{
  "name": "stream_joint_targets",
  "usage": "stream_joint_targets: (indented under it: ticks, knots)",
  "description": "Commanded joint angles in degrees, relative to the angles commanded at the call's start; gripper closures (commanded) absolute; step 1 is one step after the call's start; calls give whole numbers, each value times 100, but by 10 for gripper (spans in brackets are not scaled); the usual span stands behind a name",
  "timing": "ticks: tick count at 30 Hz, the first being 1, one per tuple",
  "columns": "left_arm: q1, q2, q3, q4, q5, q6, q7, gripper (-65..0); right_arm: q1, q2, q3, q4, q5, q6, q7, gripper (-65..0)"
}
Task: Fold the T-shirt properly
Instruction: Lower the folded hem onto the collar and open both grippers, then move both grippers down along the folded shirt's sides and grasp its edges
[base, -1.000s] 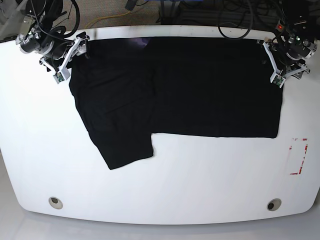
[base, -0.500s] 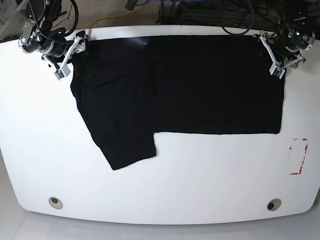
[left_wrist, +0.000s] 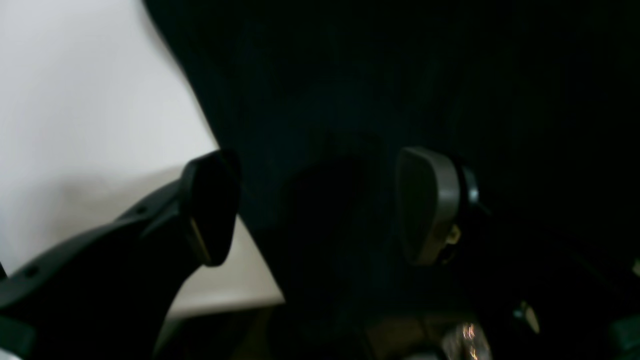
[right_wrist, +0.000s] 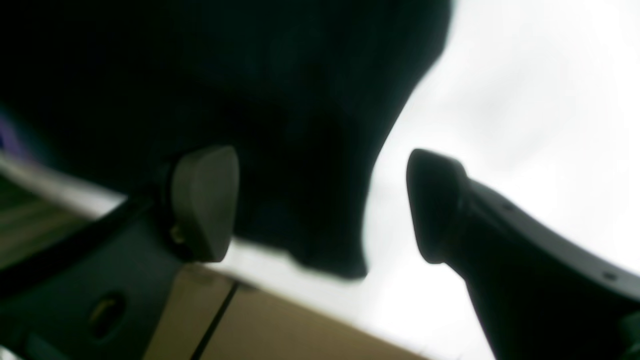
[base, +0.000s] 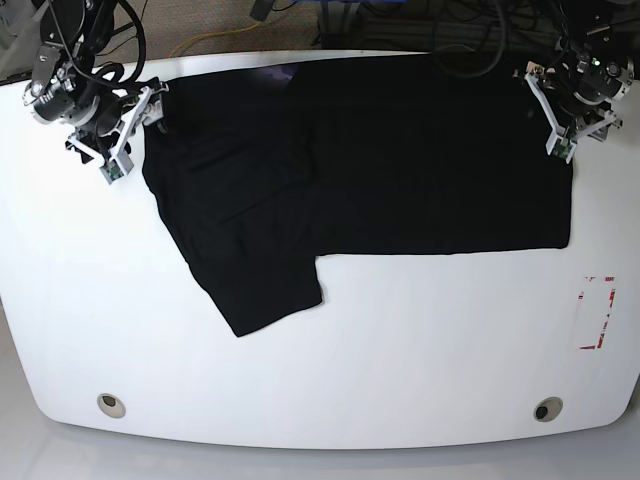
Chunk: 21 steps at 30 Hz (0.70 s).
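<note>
Black cloth is spread across the far half of a white table (base: 400, 385), where the T-shirt (base: 430, 150) is seen laid out from one side to the other. Its long axis is set crosswise in the base view, roughly in line with the far table edge, and the far border is tipped slightly upward toward that view's right. From the left part, a narrower flap (base: 265, 295) is pointed toward the near side, angled a little to the right and ended in a slanted edge. A small purple patch (base: 280, 72) is shown at the far border.

The left gripper (left_wrist: 330, 210) is held over the T-shirt's right-hand end in the base view, its jaws parted wide, with black fabric seen in the gap and nothing pinched. The right gripper (right_wrist: 320, 205) is positioned by the opposite far corner, its jaws likewise spread wide; a corner of the cloth is framed between the fingertips, ungripped, with white tabletop exposed beside it.

Two round grommets, one at the left (base: 111, 406) and one at the right (base: 548, 409), are set into the near corners of the table. Red marks (base: 592, 348) are visible near its right side, beyond the right grommet.
</note>
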Motion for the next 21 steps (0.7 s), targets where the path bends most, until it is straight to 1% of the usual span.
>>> stream_joint_targets:
  ticks: [2, 4, 6, 12, 16, 21]
  knots:
    - [-220, 18, -79, 0, 26, 0, 62, -450, 255, -18, -26, -97, -176, 0, 0, -501]
    - [-536, 26, -176, -9, 35, 0, 105, -447, 747, -62, -26, -404, -422, 0, 0, -501]
    - [-703, 26, -193, -18, 35, 0, 123, -447, 1064, -123, -35, -756, -554, 0, 0, -501]
    - [-1240, 26, -176, -53, 35, 0, 105, -450, 2462, -167, -35, -2330, -1081, 0, 79, -501]
    - [-1626, 26, -88, -149, 35, 0, 97, -451, 3165, -167, -44, -3244, -1415, 0, 501, -501]
    - [-2154, 18, -26, -607, 35, 0, 97, -451, 3815, -176, -545, -4343, -1653, 0, 1213, -501]
